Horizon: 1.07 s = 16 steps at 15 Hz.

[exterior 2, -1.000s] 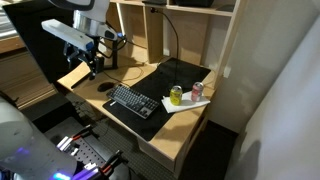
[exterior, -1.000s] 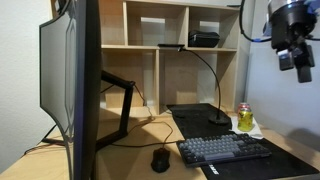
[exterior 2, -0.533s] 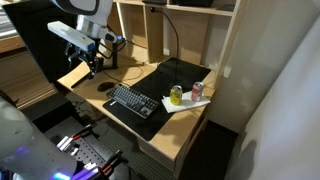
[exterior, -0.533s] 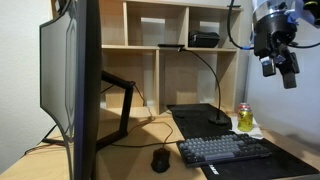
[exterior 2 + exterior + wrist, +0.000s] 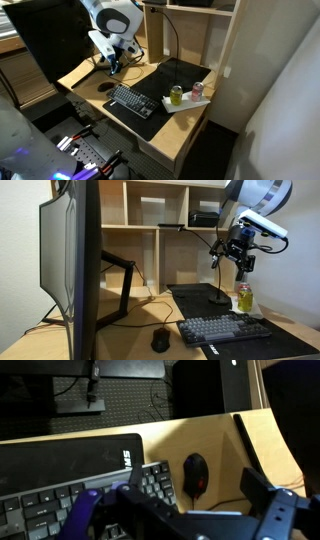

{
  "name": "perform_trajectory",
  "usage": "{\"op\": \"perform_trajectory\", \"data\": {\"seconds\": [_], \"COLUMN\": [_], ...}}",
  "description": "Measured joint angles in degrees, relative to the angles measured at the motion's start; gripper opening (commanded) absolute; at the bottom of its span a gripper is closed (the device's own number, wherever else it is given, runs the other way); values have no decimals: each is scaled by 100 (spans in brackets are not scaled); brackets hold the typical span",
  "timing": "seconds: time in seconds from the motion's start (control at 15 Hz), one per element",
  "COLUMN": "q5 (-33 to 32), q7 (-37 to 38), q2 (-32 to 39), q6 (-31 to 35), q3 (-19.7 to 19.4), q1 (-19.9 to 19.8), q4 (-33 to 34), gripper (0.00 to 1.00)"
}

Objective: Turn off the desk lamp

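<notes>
The desk lamp shows in both exterior views: a thin black curved stem (image 5: 213, 258) rising from a small round base (image 5: 218, 300) on the dark desk mat, with a slim bar head (image 5: 170, 226) under the shelf. Its stem also shows in an exterior view (image 5: 176, 38). My gripper (image 5: 240, 260) hangs open and empty in the air, well away from the stem and the base, touching nothing. It also shows in an exterior view (image 5: 112, 68). In the wrist view my open fingers (image 5: 180, 520) frame the keyboard and mouse; no lamp shows there.
A keyboard (image 5: 225, 330) and a mouse (image 5: 160, 340) lie at the front of the desk. A large monitor (image 5: 70, 270) on a thick black arm (image 5: 118, 280) fills one side. A can (image 5: 244, 297) stands beside the lamp base. A black box (image 5: 203, 219) sits on the shelf.
My arm has swung down and in from high up at the side, and the gripper now hangs lower, well away from the lamp stem. Nothing on the desk has moved.
</notes>
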Motion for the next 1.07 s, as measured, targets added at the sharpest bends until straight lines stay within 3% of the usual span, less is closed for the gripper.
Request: {"op": "perform_trajectory", "data": {"seconds": [0.47,0.67,0.93,1.07], "q5": [217,1072,2328,2545], "q7": [395,888,1298,1398], "q2": [436,1121,2343,2610], "q6": [57,200,866,955], "q3": [12,98,254,266], "q1": [-132,-132,-133,-139], "q4": [401,908,1894,2153], "gripper": [100,100,100,100]}}
